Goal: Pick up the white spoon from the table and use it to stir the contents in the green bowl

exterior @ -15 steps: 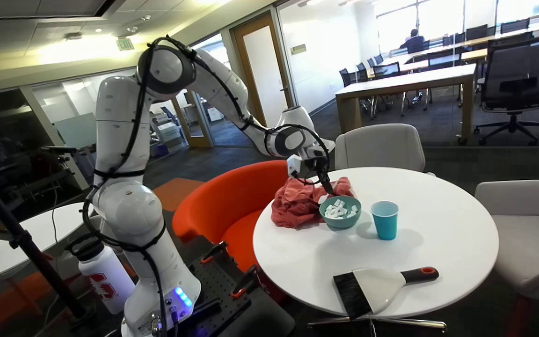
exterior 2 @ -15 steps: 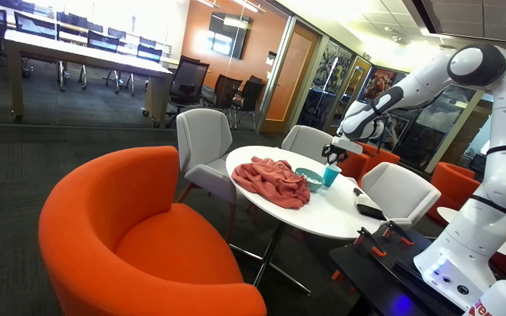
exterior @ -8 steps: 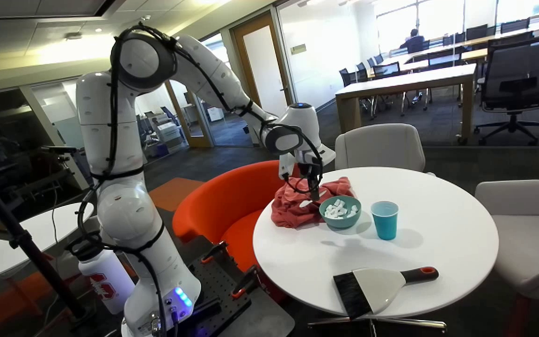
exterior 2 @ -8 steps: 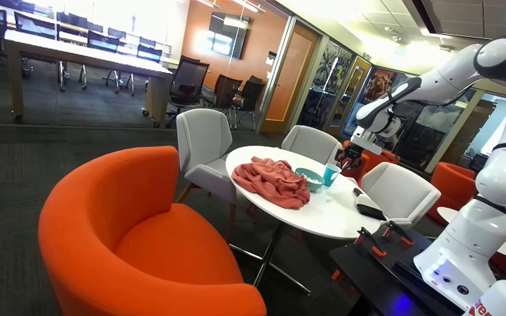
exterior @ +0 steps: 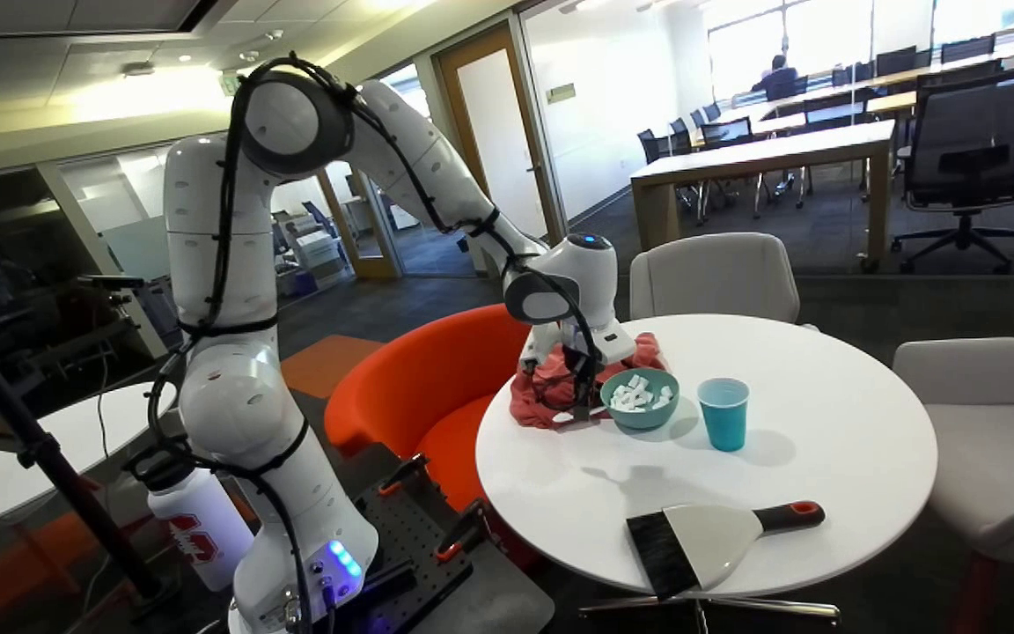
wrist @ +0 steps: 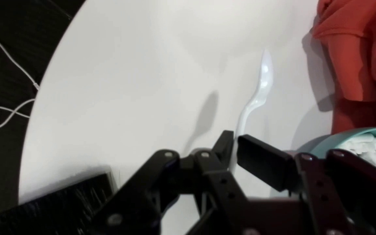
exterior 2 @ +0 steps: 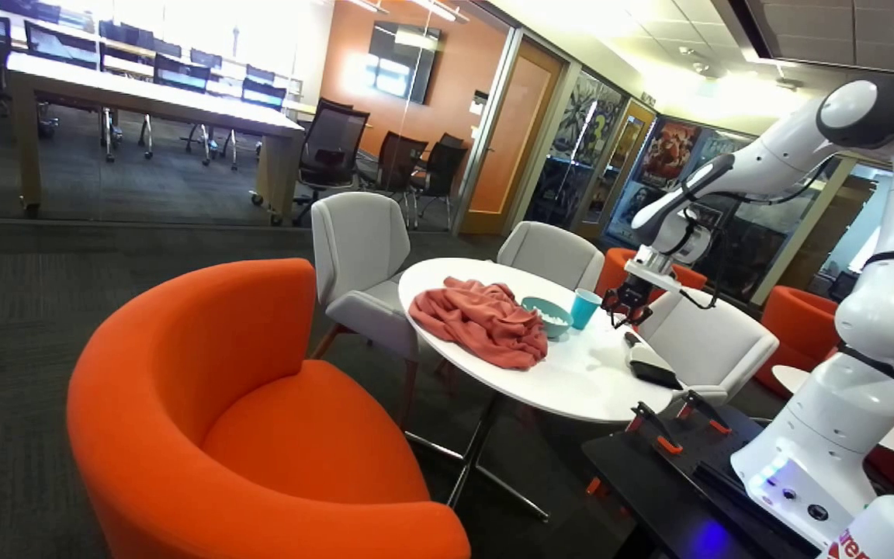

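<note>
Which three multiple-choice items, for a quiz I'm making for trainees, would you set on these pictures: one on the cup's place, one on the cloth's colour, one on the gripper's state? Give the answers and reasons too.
1. On the table, where is the cup in relation to the bowl?
A) Inside it
B) Beside it
C) Underneath it

2. What colour is the cloth?
A) Yellow
B) Blue
C) Red

3. How does the gripper stand?
A) Shut on the spoon
B) Wide open
C) Shut on the cup

Answers:
1 B: in an exterior view, white table shows between the two.
2 C: its red folds show in all three views.
3 A: the wrist view shows the spoon gripped by its handle.
</note>
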